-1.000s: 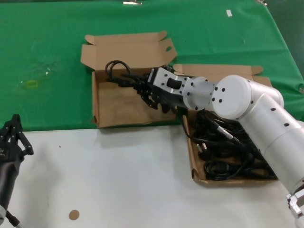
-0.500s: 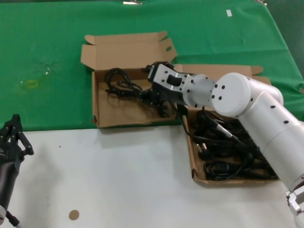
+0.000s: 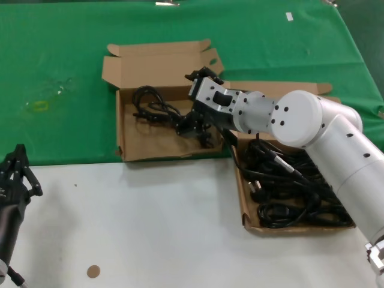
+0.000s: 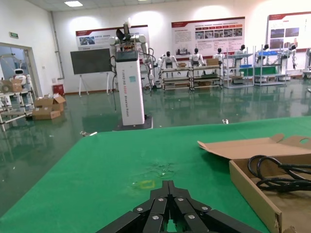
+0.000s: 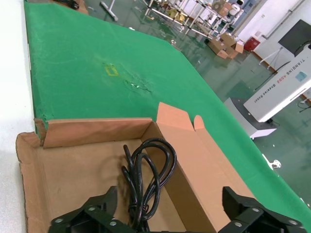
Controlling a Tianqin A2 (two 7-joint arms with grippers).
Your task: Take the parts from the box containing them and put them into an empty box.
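Green cloth [image 3: 72, 48], cable [image 5: 146, 179] beneath gripper [image 5: 170, 221]

The right arm [image 3: 312, 129] is big, round and shiny white, with small dark screws. The left gripper [image 3: 15, 174] is black.

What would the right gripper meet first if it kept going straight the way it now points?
Probably the cable just below the open right gripper, lying in the left box; past it, that box's cardboard floor. Depth is hard to judge.
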